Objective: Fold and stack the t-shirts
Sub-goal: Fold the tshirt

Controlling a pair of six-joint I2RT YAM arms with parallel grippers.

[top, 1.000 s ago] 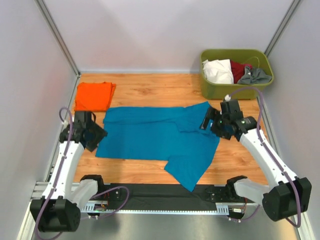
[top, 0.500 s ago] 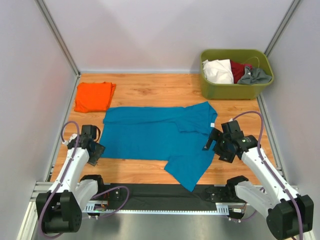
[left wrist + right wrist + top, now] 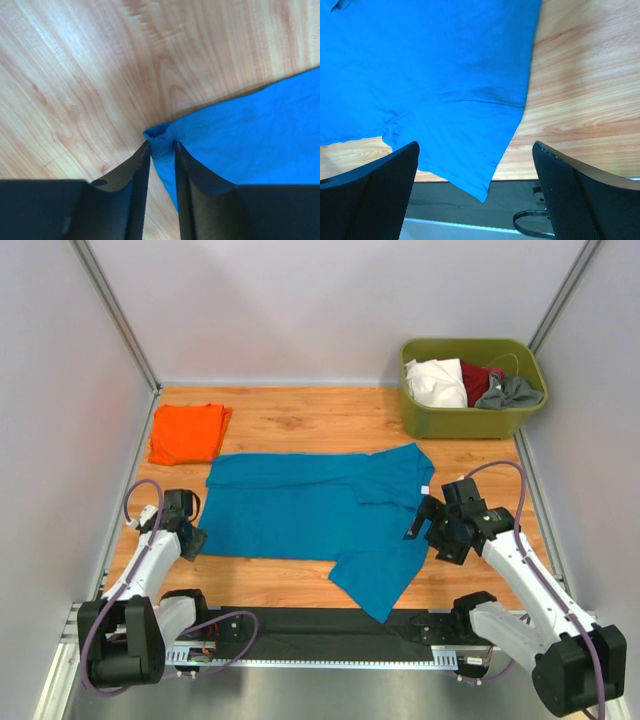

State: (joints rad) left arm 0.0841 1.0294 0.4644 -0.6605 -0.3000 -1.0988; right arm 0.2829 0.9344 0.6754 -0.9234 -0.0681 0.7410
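Observation:
The teal-blue t-shirt (image 3: 320, 510) lies spread across the middle of the wooden table, one sleeve hanging over the near edge. It fills the upper left of the right wrist view (image 3: 430, 75). My left gripper (image 3: 192, 542) is low at the shirt's near left corner, shut on that corner of cloth (image 3: 161, 140), which is pinched between the fingers. My right gripper (image 3: 425, 520) is open and empty, just above the shirt's right edge. The orange t-shirt (image 3: 188, 432) lies folded at the far left.
An olive-green tub (image 3: 471, 390) with white, red and grey cloth stands at the back right. A black strip (image 3: 330, 625) runs along the table's near edge, between the arm bases. Grey walls close in the left and right sides.
Both arms have drawn back toward the near edge and lowered. The left gripper has come down to the shirt's left corner and closed on it. The right gripper has moved off the shirt's far right corner.

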